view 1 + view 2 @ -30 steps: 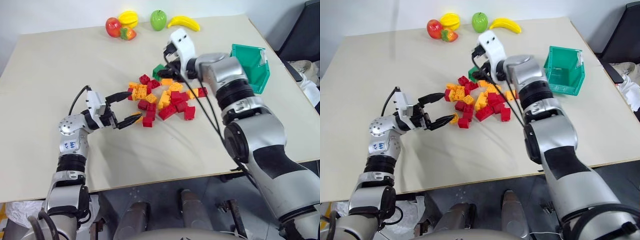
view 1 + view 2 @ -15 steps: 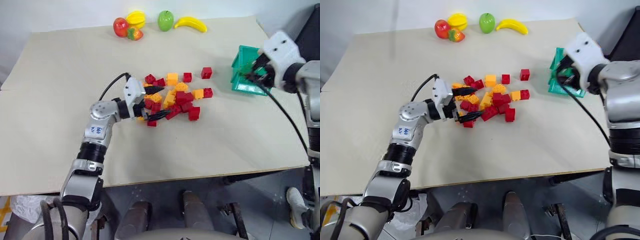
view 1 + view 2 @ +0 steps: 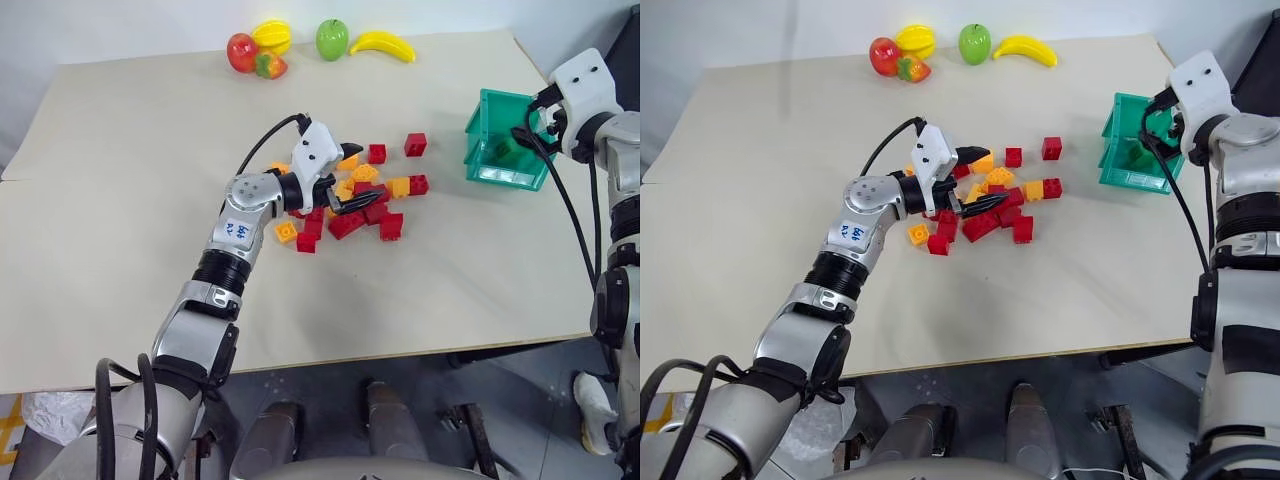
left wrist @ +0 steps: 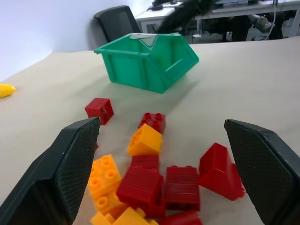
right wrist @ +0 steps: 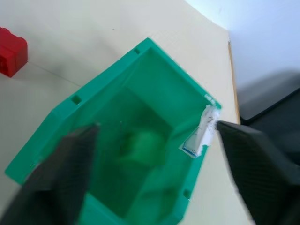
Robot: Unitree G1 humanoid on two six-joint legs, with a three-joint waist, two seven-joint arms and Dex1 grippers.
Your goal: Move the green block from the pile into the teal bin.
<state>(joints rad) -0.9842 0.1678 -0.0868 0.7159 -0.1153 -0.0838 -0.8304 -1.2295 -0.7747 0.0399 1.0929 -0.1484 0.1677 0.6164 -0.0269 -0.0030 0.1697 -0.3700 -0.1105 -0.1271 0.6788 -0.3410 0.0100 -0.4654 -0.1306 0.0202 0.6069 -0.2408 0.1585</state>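
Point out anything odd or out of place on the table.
Nothing is damaged. The pile is scattered loosely, with a few red bricks strayed toward the teal bin. The green block already lies inside the bin.

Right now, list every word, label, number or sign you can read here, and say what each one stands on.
Nothing here can be read for certain.
Blue handwriting on a small white sticker on the left arm: too small to read.
White label with a blue edge on the inner wall of the teal bin: blurred, not readable.
No print shows on the bricks, the toy fruit or the table.
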